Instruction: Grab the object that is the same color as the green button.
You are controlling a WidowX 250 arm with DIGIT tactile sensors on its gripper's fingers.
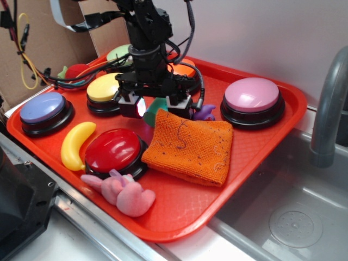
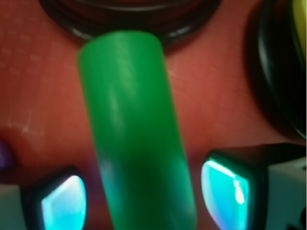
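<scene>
cylinder (image 2: 136,129) lies flat on tray (image 1: 261,147), between gripper (image 2: 144,199) pads (image 2: 62,203), beside cloth (image 1: 190,144). jaws wide, not touching. looks light, rigid, smooth, may roll. pinch across middle of curved sides.

Cylinder (image 2: 136,129): green, matte, smooth-sided, lying flat on the red tray. In the wrist view its long axis runs roughly 12 to 6 o'clock, slightly tilted; the far flat end sits just beside a black button base at 12 o'clock. In the exterior view only a small green patch (image 1: 156,109) shows.

Green button (image 1: 120,53): pale dome, mostly hidden at the tray's far edge, around 11 o'clock from the cylinder.
</scene>
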